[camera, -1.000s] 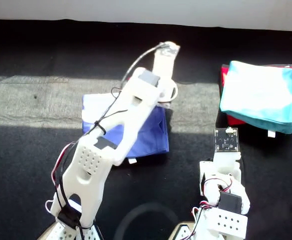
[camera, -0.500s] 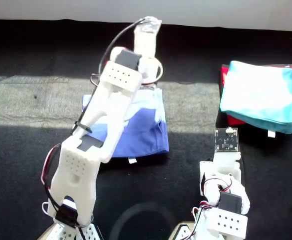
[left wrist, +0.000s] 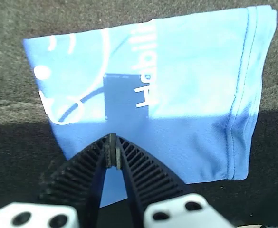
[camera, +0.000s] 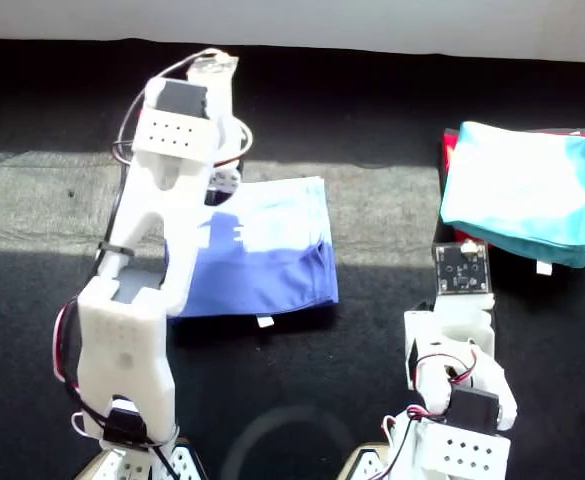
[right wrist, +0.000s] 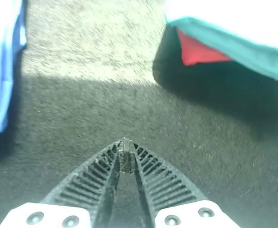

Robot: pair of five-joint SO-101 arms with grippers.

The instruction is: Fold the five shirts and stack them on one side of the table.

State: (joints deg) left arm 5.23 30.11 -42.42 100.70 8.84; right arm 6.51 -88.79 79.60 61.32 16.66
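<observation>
Blue folded fabric shirt point(camera: 272, 255) lies at table point(camera: 392, 100) centre. Left gripper point(left wrist: 112, 153) over its 9 o'clock side, jaws together, empty. Right gripper point(right wrist: 125, 159) jaws together. Folded teal-on-red shirt stack point(camera: 527, 190) at 2 o'clock. Shirt likely soft, floppy: pinch hemmed edge.

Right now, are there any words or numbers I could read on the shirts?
Blue shirt: white letters and a round drawing, sideways, partly shadowed; they start "Hab", the rest not clear enough to quote.
White tag at its edge: too small to read.
Tag on the teal shirt: too small to read.
No other print.
</observation>
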